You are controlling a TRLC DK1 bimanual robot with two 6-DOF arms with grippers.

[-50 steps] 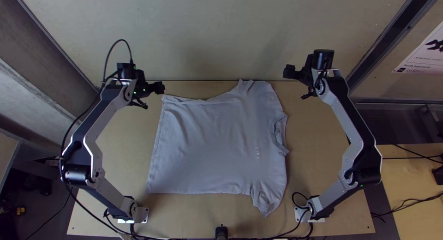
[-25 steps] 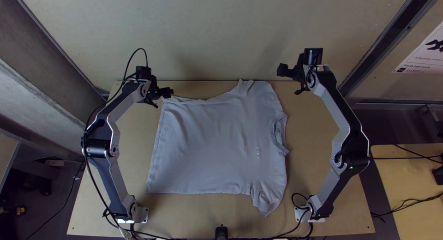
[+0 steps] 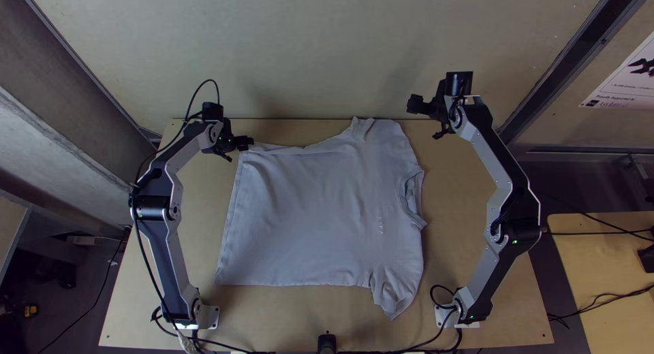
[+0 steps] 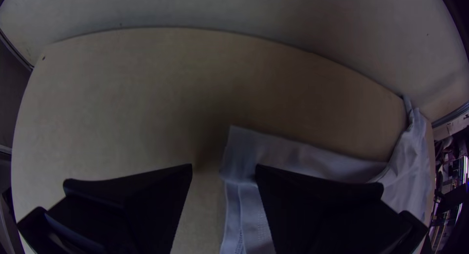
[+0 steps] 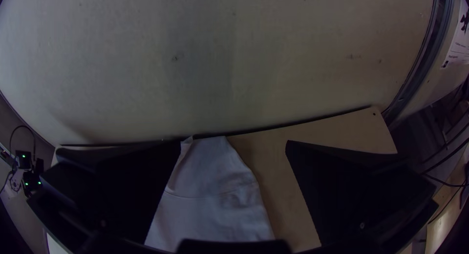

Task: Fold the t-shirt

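Shirt [image 3: 313, 211] lies spread on the tabletop [image 3: 286, 320], hem [image 3: 228, 224] toward your left arm, collar [image 3: 412, 196] toward your right. Expect it to be light and limp: it should sag between holds, and the loose wrinkles near the near sleeve [image 3: 394, 293] may bunch if you drag it.

Your left claw [image 4: 223, 168] is wide, empty, at the far hem corner [image 4: 237, 139]; you can't tell whether it touches. That corner is a good place to grip, since the stitched hem ought to be firmer than the thin body. Take in enough hem, or the cloth may slip out.

Your right claw [image 5: 234, 142] is also wide and empty, raised near the far sleeve [image 5: 210, 151]. For a matched lift, you would pinch that sleeve or the shoulder, not the soft collar, which could stretch.
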